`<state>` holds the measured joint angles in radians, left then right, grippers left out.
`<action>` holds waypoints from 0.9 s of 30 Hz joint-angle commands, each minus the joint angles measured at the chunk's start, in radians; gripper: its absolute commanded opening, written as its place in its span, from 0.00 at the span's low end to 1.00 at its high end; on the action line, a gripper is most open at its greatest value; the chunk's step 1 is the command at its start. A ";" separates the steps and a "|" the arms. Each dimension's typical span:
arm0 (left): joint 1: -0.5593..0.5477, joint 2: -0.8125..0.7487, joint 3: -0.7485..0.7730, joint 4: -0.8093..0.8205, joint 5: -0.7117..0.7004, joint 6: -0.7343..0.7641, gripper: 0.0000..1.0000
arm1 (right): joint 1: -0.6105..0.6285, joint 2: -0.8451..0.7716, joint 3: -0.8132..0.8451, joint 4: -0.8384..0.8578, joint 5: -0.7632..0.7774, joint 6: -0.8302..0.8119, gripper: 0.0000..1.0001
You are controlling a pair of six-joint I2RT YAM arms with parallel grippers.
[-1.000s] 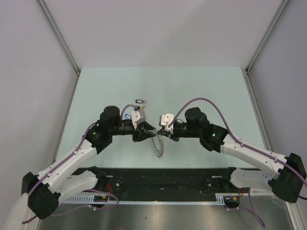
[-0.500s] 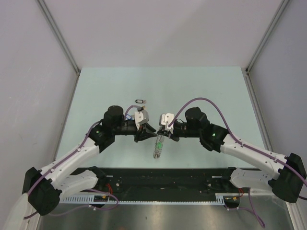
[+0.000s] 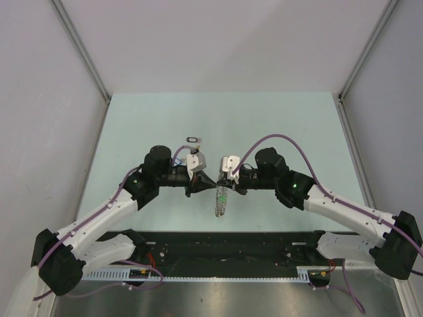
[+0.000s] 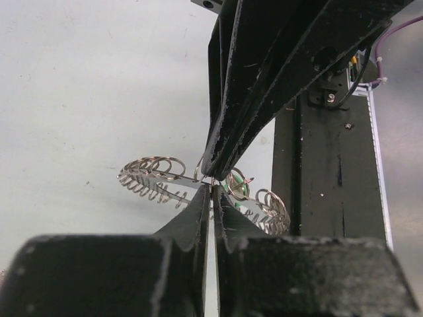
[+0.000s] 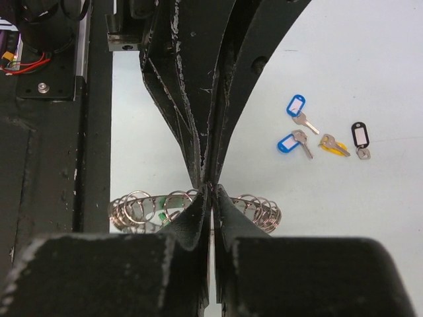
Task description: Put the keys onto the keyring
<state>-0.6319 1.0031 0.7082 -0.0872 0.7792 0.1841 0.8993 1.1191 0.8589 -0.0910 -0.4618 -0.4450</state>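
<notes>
Two grips in play: left jaws and right jaws set tip to tip above the desk (image 3: 132,119), each closed to a hairline slit and pinching the same short stretch of the keyring (image 3: 220,203). Ring hanging as a stiff, open hoop just below the meeting point, coils spilling to either side of the tips in both wrist views. Apparently threaded on already: one green-tagged key (image 5: 162,203), tucked among the coils directly under the right jaws. Well beyond the tips, flat on the desk and apart from the ring: a blue-tagged key (image 5: 297,105), a second blue-tagged key (image 5: 288,142), a yellow-tagged key (image 5: 334,146) and a black-tagged key (image 5: 359,135).

Judged risks from here. Very little wire in either pinch, so prone to slipping out under any pull in opposite directions. On release from one side to fetch a loose key, likely to swing or twist as one stiff hoop, and to drag the remaining grip off its spot. If dropped, bound to land on the desk still a round hoop; position of any opening not discernible from these views. Possible too: green-tagged key sliding back off through a tilted gap. With tips this close, slight misalignment enough to knock one pair against the other and jar the ring loose.
</notes>
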 commanded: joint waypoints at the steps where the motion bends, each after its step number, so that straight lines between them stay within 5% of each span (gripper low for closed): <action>1: -0.008 -0.006 0.010 0.044 0.051 -0.003 0.03 | 0.001 -0.021 0.043 0.074 -0.032 0.014 0.00; 7: -0.008 -0.035 -0.012 0.083 0.048 -0.035 0.00 | 0.000 -0.021 0.043 0.079 -0.023 0.043 0.00; 11: -0.008 -0.061 -0.035 0.116 0.009 -0.035 0.00 | -0.017 -0.048 0.042 0.080 0.055 0.095 0.23; 15: -0.008 -0.087 -0.050 0.127 -0.021 -0.029 0.00 | -0.059 -0.071 0.042 0.051 0.118 0.146 0.32; 27: -0.008 -0.113 -0.062 0.133 -0.049 -0.018 0.01 | -0.089 -0.031 -0.009 0.063 0.032 0.163 0.41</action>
<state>-0.6327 0.9192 0.6498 -0.0200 0.7353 0.1619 0.8139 1.0729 0.8585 -0.0700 -0.3759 -0.2974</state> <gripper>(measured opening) 0.007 0.408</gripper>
